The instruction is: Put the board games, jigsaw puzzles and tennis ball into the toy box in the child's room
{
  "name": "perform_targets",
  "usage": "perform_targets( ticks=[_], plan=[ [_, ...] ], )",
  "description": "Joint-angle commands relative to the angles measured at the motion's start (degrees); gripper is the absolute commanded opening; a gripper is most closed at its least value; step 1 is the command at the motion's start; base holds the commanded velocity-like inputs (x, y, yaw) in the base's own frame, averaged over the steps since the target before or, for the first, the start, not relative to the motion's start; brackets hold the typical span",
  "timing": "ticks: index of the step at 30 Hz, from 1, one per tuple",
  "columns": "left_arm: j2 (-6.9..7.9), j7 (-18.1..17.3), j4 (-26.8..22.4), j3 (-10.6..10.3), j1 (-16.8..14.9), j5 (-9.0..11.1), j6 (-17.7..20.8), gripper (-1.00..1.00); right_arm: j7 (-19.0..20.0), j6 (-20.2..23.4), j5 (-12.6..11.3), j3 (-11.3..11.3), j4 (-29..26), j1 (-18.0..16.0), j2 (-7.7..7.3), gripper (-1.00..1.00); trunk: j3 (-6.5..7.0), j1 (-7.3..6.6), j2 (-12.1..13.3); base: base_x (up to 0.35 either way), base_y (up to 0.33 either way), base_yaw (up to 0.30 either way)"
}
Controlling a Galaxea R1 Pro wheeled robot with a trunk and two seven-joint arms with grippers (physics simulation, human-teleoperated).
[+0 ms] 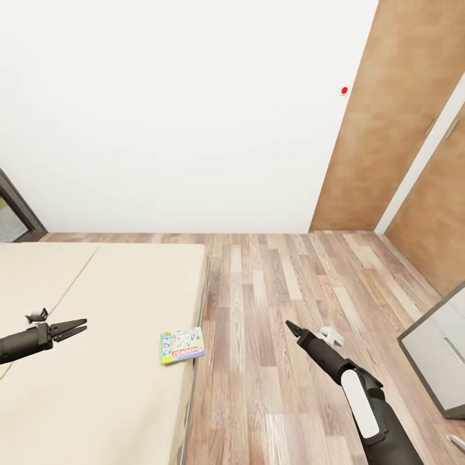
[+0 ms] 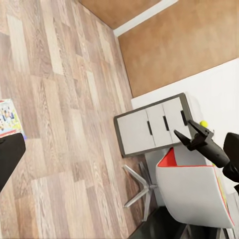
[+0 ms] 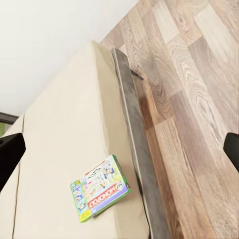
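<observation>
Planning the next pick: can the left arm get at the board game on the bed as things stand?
Probably yes: the board game lies flat near the bed edge, and bare mattress separates it from the open left gripper.

The room is bright all over, with soft, even light. The white wall has no glare. Shadows are very faint. Everything looks sharp, and straight lines lean near the edges.
</observation>
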Motion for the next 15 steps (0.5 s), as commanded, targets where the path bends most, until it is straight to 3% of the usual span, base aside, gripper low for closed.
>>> perform_targets(
  ticks=[1,15],
  plan=[
    [-0.03,-0.2,0.0,0.0,0.0,-0.1,0.6,1.0,0.2,0.3,-0.3,-0.2,0.0,0.0,0.07,1.0,-0.01,0.04,-0.1,0.0,0.0,0.0],
    [-0.13,-0.2,0.0,0.0,0.0,0.0,0.3,1.0,0.2,-0.5,-0.2,-0.1,0.0,0.0,0.09,1.0,1.31,0.04,-0.1,0.0,0.0,0.0]
  ],
)
